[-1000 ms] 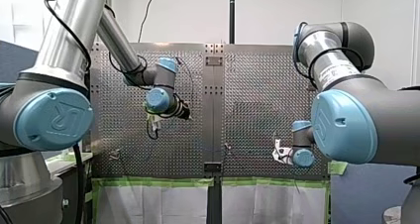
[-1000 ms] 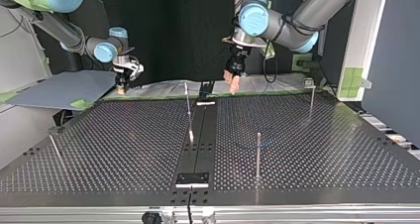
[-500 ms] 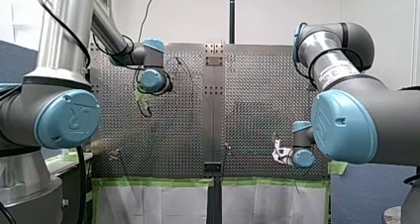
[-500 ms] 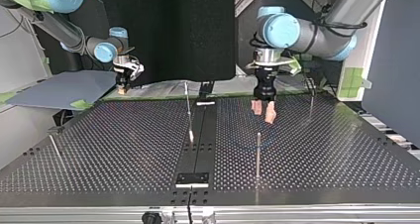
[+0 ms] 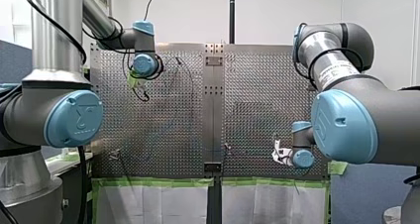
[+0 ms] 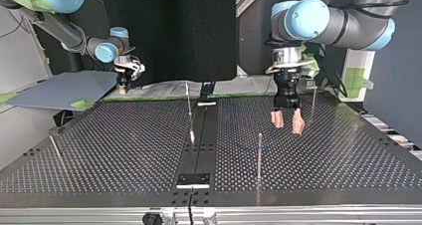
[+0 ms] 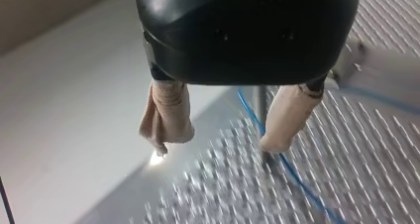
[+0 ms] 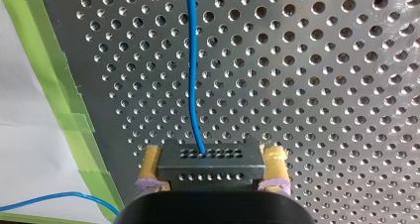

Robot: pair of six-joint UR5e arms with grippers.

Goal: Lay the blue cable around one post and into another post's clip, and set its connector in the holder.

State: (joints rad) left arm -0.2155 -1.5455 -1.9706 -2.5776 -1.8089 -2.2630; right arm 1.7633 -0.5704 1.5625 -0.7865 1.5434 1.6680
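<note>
My right gripper (image 8: 210,170) is shut on a black connector block (image 8: 210,157) with rows of small holes, its yellow pads on both sides. The blue cable (image 8: 192,70) leaves the block's top and runs straight ahead over the perforated board. In the top view this gripper (image 6: 122,89) hangs at the far left edge of the board. My left gripper (image 6: 287,121) points down over the board's right half, open, with beige pads (image 7: 166,112) and nothing between them. A stretch of blue cable (image 7: 297,179) passes under its other finger, beside a thin post (image 7: 261,100).
Thin metal posts stand on the board: one near the middle (image 6: 259,153), one at the centre strip (image 6: 188,103), one at the far right (image 6: 313,103), one at the left edge (image 6: 53,148). A black plate (image 6: 193,179) sits on the near centre strip. Green tape (image 8: 64,100) lines the board's edge.
My left arm has swung from the far centre toward the top view's right and nearer its camera, its open gripper now pointing down over the board. My right arm has not moved.
</note>
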